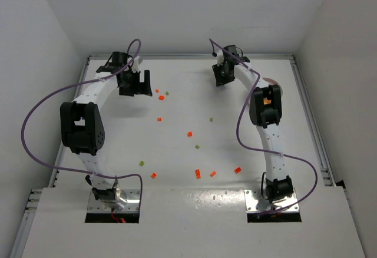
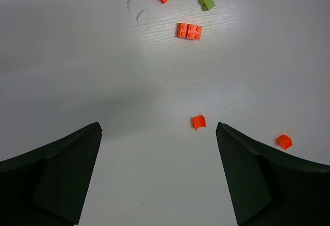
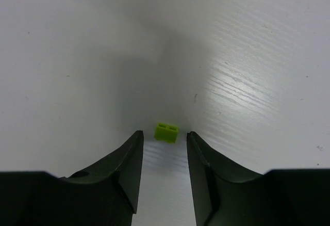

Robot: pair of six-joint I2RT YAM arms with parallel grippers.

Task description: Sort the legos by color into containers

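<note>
- Your left gripper (image 2: 159, 128) hangs wide open near the far left corner of the table (image 1: 177, 102), above some orange legos (image 2: 188, 31).
- Your right gripper (image 1: 222, 74) is by the table's far edge, fingers apart, holding nothing; a green lego (image 3: 166, 131) lies between its tips.

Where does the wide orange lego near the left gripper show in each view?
Top external: wide orange lego, left of centre, in the upper half.
Left wrist: upper centre.
Right wrist: not in it.
Shared landmark: small green lego just up-right of it.
</note>
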